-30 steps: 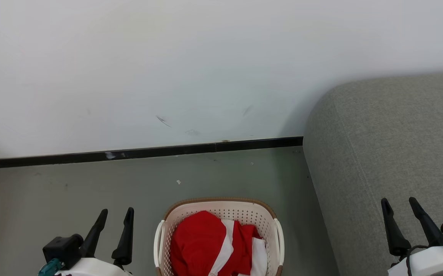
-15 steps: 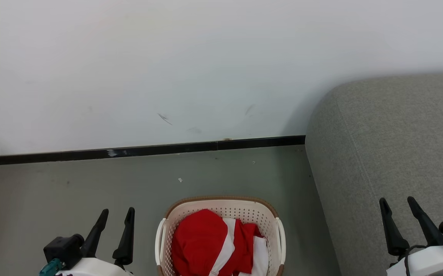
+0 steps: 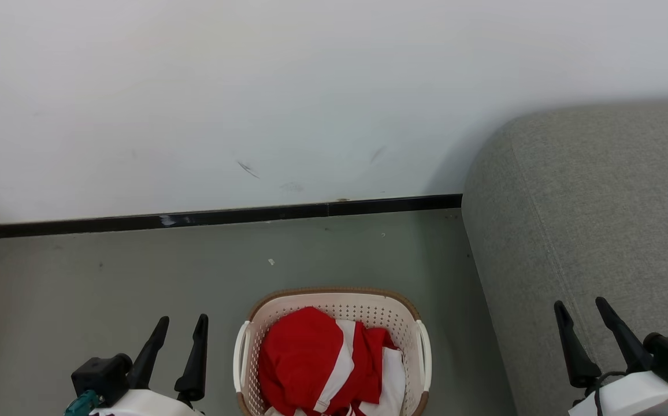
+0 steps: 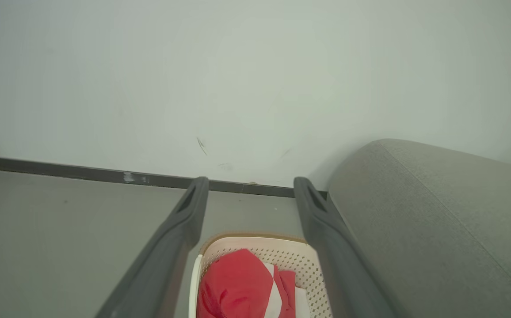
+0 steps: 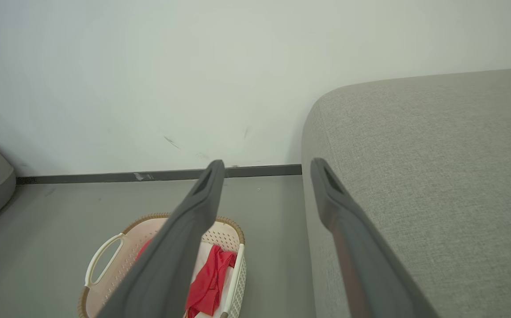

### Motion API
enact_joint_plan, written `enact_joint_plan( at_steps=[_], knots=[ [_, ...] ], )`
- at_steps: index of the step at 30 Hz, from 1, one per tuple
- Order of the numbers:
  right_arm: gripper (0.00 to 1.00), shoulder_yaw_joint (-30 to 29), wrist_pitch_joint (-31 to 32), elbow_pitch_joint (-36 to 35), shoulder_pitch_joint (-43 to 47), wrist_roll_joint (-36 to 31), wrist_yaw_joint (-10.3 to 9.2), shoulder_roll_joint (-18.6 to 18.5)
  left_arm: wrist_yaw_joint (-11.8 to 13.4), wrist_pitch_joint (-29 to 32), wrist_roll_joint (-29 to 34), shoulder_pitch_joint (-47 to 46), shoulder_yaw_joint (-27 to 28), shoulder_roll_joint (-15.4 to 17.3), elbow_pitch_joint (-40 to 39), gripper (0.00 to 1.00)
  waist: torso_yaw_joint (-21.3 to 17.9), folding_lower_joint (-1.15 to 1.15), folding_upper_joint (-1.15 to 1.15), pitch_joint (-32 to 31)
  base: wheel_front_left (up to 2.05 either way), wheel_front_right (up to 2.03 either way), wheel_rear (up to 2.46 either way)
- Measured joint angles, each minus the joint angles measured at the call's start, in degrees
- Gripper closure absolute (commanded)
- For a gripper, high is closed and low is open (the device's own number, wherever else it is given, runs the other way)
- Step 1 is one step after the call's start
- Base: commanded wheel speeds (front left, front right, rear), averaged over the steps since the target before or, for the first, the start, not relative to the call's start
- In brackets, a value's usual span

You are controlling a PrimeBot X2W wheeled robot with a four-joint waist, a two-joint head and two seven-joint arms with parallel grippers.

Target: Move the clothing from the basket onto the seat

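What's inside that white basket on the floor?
Red clothing with white panels lies heaped in the basket, nearly filling it. The perforated far wall shows above the heap. The fabric covers the basket's bottom, so anything beneath it cannot be seen.

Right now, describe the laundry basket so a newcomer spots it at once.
Find the big grey sofa on the right; on the grey floor just left of its side stands the laundry basket. It is oval, cream-white perforated plastic with a brown woven-look rim and white side handles, and holds red-and-white clothing.
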Motion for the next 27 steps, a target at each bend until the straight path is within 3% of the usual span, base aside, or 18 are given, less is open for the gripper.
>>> enact_joint_plan(
  at_steps=[27],
  knots=[
    [0.00, 3.7, 0.0, -2.9, -5.9, 0.0, 0.00, -0.8, 0.0, 0.0, 0.0, -4.6, -4.2, -0.3, 0.5, 0.00, -0.2, 0.00, 0.00, 9.0, 0.00, 0.00, 0.00]
  ],
)
